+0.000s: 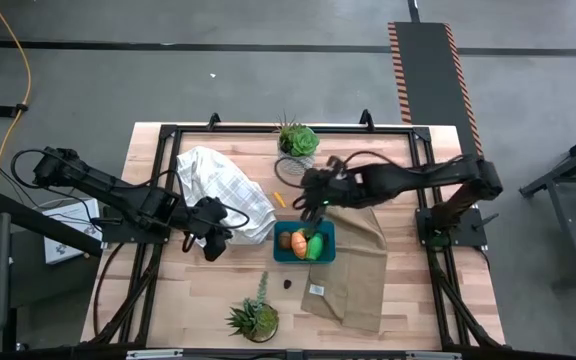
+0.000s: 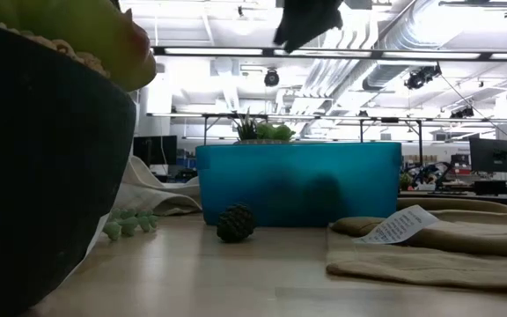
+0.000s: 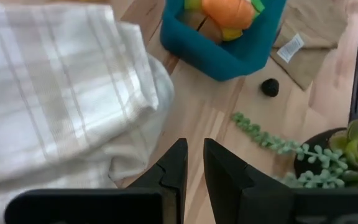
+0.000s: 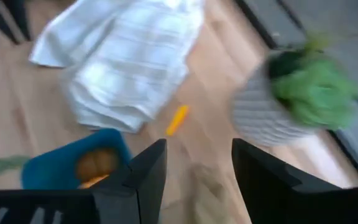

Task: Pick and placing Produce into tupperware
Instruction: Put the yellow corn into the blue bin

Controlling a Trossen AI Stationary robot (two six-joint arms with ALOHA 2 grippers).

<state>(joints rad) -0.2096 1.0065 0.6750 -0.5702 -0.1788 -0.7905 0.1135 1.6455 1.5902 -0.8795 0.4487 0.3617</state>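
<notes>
The teal tupperware [image 1: 303,256] stands at the table's middle, partly on a tan cloth [image 1: 353,270]. A brown piece [image 1: 285,240], an orange piece [image 1: 299,246] and a bright green piece [image 1: 315,247] lie in it. A small orange piece [image 1: 280,200] lies on the bare wood just beyond it, also in the right wrist view [image 4: 177,119]. A small dark round piece [image 1: 288,283] rests on the wood nearer the front. My right gripper [image 1: 313,206] hangs open above the tupperware's far edge, holding nothing [image 4: 197,165]. My left gripper [image 1: 211,246], shut and holding nothing [image 3: 193,168], hovers left of the tupperware.
A white checked cloth [image 1: 223,190] lies crumpled at the far left of the tupperware. One potted plant [image 1: 297,142] stands at the far edge, another [image 1: 255,318] at the near edge. The low view shows the dark round piece [image 2: 236,223] before the tupperware's wall [image 2: 297,180].
</notes>
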